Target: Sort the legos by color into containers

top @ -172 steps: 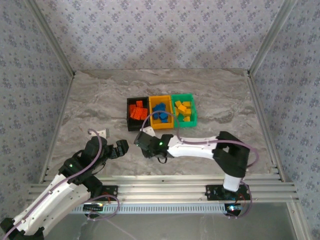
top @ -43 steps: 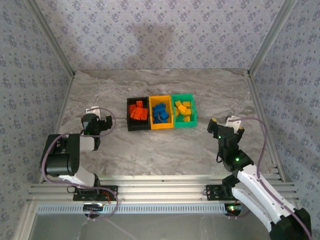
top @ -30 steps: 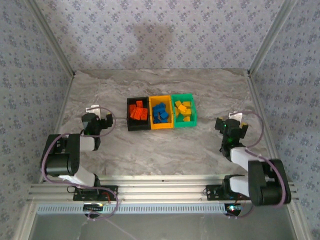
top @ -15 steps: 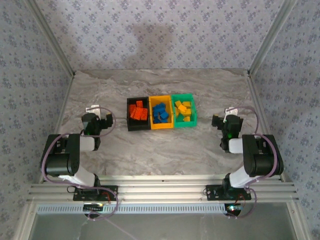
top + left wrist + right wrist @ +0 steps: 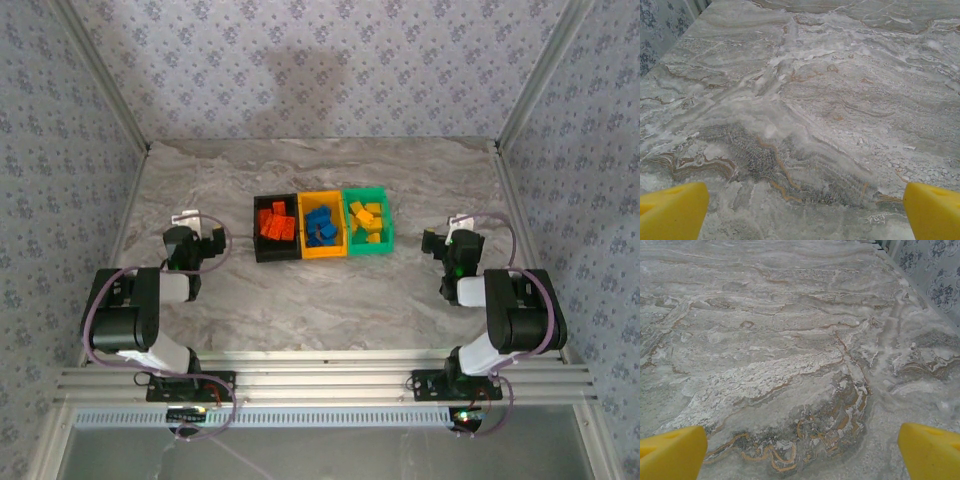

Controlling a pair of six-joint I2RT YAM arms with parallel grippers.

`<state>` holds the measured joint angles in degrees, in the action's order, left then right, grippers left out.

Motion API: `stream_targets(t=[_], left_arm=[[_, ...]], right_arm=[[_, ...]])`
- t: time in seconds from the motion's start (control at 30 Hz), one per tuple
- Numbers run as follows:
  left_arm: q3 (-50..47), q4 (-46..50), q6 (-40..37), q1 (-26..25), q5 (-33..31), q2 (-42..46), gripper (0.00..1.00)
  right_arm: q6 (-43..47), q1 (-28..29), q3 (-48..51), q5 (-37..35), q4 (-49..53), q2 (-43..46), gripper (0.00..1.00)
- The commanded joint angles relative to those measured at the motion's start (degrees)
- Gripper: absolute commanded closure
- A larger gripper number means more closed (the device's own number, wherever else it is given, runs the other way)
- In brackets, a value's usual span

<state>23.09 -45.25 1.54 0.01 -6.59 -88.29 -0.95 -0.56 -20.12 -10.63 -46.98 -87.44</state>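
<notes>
On the grey marble counter (image 5: 330,180), the two arms now sit folded back, one on each side of the containers (image 5: 322,254). A few seconds ago both reached in close to the front of the containers, and the right arm swung away last. Left of the containers, the left gripper (image 5: 197,243) has its jaws wide apart and holds nothing. Right of them, the right gripper (image 5: 455,243) is the same. The legos (image 5: 274,225) lie inside the containers: orange-red in the black one, blue in the middle one, yellow in the green one.
</notes>
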Motion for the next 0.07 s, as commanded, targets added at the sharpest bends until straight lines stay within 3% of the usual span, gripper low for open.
stream_targets(t=[0.0, 0.03], left_arm=[[0.46, -1.85, 0.3, 0.41, 1.36, 0.25, 0.0], [0.46, -1.9, 0.28, 0.43, 1.33, 0.26, 0.0]], right_arm=[[0.69, -0.02, -1.07, 0.51, -1.62, 0.16, 0.0], [0.69, 0.08, -1.06, 0.53, -1.62, 0.15, 0.0]])
